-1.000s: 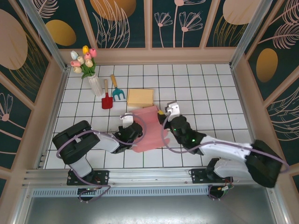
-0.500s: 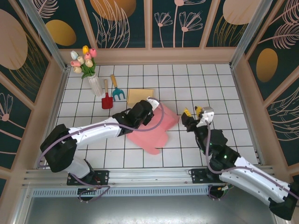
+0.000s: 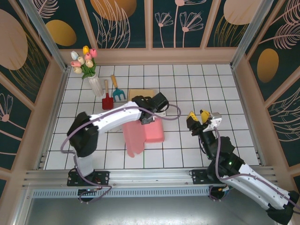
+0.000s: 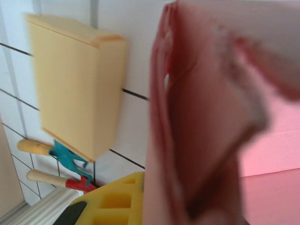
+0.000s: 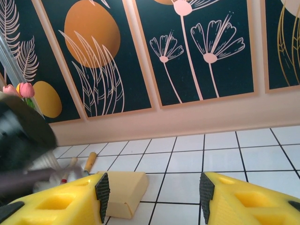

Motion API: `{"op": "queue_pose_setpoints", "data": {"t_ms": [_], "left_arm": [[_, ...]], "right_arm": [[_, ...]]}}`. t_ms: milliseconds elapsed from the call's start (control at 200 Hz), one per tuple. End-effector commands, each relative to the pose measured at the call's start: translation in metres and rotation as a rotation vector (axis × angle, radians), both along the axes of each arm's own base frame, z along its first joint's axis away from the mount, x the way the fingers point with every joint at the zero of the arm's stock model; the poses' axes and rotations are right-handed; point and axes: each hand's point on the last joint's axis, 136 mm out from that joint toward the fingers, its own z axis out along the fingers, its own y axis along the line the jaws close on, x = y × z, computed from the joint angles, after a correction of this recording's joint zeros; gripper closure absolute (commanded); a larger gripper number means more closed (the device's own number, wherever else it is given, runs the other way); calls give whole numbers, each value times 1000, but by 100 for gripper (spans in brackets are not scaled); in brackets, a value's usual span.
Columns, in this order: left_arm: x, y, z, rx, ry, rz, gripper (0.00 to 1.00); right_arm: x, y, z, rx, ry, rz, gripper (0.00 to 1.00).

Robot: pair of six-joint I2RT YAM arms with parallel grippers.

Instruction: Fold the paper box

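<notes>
Left arm: stretched from its base out over mid-table, forearm running to the right.
Left gripper: jaws pinched tight on an edge of the pink paper box.
Right arm: bent close to its base, wrist raised and pointing away from it.
Right gripper: yellow fingers parted, nothing between them.

We see a white tiled desk enclosed by dark wall panels painted with pale flowers and orange discs.
</notes>
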Motion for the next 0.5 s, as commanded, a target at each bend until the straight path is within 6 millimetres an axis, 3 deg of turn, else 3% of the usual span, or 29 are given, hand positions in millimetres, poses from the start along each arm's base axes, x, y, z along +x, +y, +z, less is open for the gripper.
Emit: {"op": "queue_pose_setpoints", "data": {"t_ms": [0,270,495], "left_arm": [[4,14,-18,172,28,-60,95],[20,2,-72,208,0,-98,87],[27,-12,-70,162,-23,-95,72]], "right_arm": [[0,0,-5,10,10,4,44],[2,0,-10,3,13,-2,43],[3,1,-14,-4,15,-2,42]]}}
